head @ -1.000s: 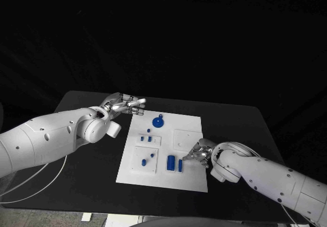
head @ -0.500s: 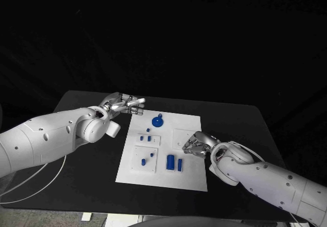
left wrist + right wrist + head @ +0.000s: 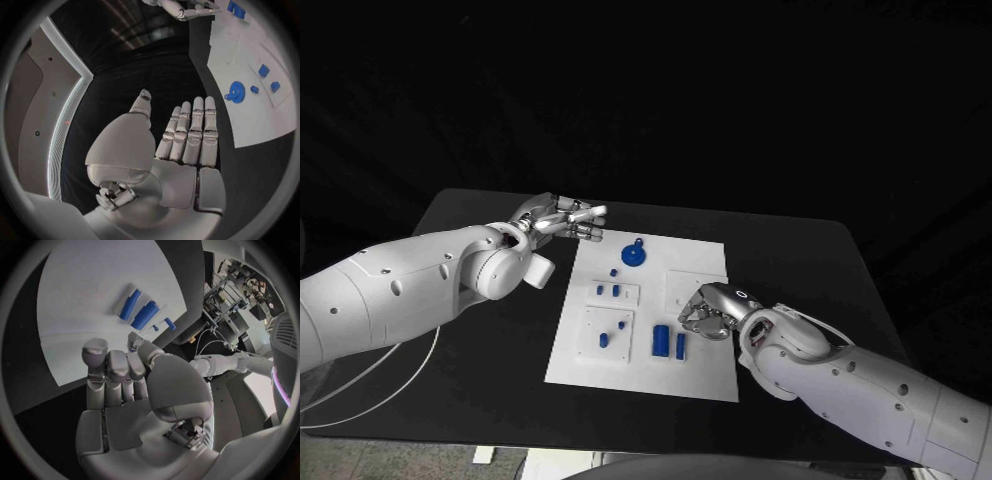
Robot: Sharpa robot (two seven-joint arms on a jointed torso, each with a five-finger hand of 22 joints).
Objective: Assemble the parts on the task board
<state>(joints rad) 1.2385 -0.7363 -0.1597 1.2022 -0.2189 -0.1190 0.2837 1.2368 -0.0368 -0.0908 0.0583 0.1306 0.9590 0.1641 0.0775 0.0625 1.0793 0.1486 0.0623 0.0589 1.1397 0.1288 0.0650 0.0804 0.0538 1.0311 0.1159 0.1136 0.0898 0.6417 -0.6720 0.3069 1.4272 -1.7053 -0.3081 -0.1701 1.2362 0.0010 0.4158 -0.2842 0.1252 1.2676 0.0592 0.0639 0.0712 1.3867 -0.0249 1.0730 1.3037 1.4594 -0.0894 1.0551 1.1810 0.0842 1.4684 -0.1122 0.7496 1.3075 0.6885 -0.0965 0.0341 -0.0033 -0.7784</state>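
Left robot hand [image 3: 564, 218]: over the black worktop [image 3: 488, 330] beside the task board's far left corner, fingers straight and apart, empty.
Task board [image 3: 711, 268]: mid-worktop; round blue part [image 3: 633, 256] at far end, two blue bars [image 3: 669, 344] upright in near slots.
Right robot hand [image 3: 710, 313]: fingers curled in, empty, just beside the bars.
Left wrist view: round part [image 3: 236, 92] lies flat.

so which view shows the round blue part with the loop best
The left wrist view: the round blue part with the loop lies unobstructed on the white task board, its toothed rim visible. The head view shows it smaller at the board's far end. In the right wrist view I cannot pick it out.
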